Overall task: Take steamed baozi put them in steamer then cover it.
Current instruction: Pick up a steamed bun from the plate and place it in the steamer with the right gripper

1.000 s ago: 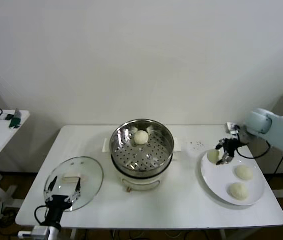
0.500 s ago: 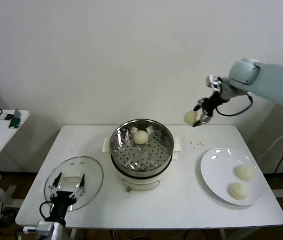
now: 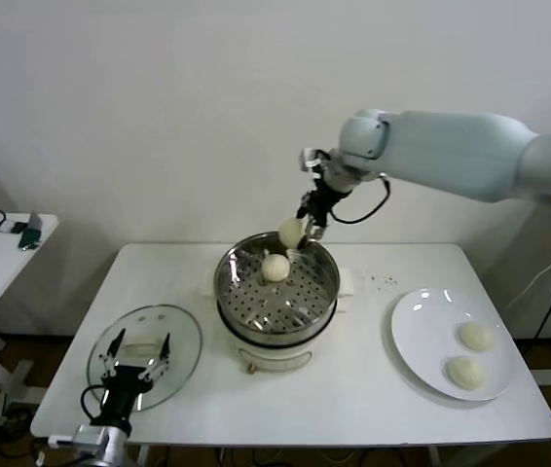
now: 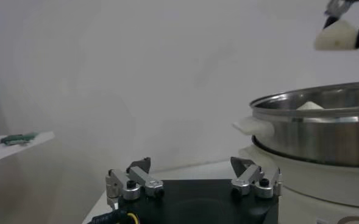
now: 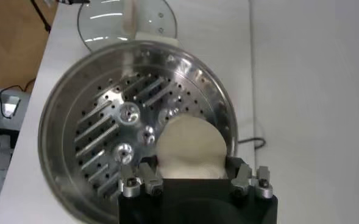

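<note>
Baozi number two hangs clamped in the right claw just above the far rim of the steamer, not yet released; in the right wrist view the bun sits between the fingers directly over the perforated floor. One baozi already lies inside the steel basket, toward its back. Two more baozi wait on the white plate at the right end of the table, well apart from the pot. The glass lid lies flat on the table to the left of the steamer, and the left claw hovers well above the table with its fingers spread apart, holding nothing. By my reading the job is roughly a third done: one bun placed, a second about to be lowered in, two left to fetch, and the cover not yet put on.
</note>
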Motion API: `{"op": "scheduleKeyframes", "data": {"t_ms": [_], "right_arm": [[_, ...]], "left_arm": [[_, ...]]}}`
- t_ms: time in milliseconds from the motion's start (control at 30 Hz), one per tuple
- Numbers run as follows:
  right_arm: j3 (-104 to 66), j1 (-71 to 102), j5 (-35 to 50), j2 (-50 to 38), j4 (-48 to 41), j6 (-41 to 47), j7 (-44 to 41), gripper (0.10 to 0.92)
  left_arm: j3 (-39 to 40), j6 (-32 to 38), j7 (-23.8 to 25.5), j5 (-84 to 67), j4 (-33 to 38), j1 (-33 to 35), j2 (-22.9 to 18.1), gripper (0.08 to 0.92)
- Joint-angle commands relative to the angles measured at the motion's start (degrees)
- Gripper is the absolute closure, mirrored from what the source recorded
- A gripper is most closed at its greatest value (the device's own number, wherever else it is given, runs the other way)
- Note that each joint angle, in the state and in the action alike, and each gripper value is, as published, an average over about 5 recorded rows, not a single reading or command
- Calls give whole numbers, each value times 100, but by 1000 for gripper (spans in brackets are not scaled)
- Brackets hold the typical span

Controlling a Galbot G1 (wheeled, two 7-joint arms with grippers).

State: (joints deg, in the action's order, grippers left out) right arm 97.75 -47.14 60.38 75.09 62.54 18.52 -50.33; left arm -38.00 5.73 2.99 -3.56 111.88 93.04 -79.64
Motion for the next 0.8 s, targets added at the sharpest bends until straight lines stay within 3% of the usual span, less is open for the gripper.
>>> {"op": "scheduleKeyframes", "data": {"t_ms": [33,800], "right_arm": [[-103,529,109,668,-96,120,206,313],[-143,1228,-400,935,-417,167,233,294]], "left_arm": [[28,-12,-8,16,4,-22,18,177],[23,-18,-12,10,-33,13,-17,177]]}}
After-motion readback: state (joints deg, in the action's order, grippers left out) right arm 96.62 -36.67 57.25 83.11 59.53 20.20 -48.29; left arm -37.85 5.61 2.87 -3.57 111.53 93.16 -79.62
